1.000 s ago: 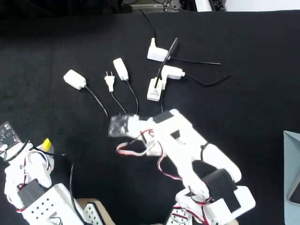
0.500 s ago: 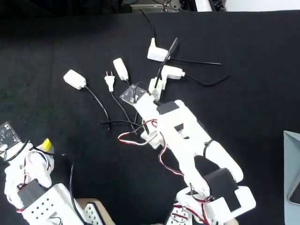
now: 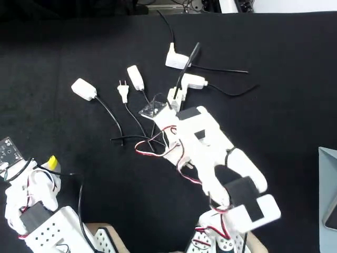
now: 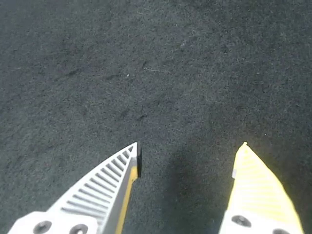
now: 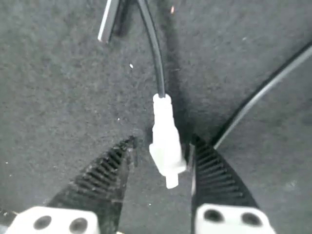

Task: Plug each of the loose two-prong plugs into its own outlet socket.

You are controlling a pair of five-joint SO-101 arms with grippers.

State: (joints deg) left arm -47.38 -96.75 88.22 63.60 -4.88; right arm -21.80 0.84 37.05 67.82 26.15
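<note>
My right gripper (image 5: 161, 144) is open, with a small white plug (image 5: 165, 146) on a black cord lying on the cloth between its fingers, close to one of them. In the high view the right gripper (image 3: 157, 108) sits just left of that white plug (image 3: 174, 100). A loose two-prong plug (image 3: 122, 90) and two white cord ends (image 3: 136, 77) (image 3: 84, 88) lie further left. Two white outlet blocks (image 3: 176, 59) (image 3: 194, 81) lie behind. My left gripper (image 4: 190, 146) is open over bare black cloth, at the near left corner (image 3: 51, 163).
Black cords (image 3: 134, 138) cross the cloth under the right arm's red and white wires. A grey-blue box (image 3: 329, 190) stands at the right edge. A small circuit board (image 3: 8, 150) sits by the left arm. Open cloth lies to the right and far left.
The right arm has shifted slightly to the right and turned, opening its gripper beside the white plug. The left arm has kept still.
</note>
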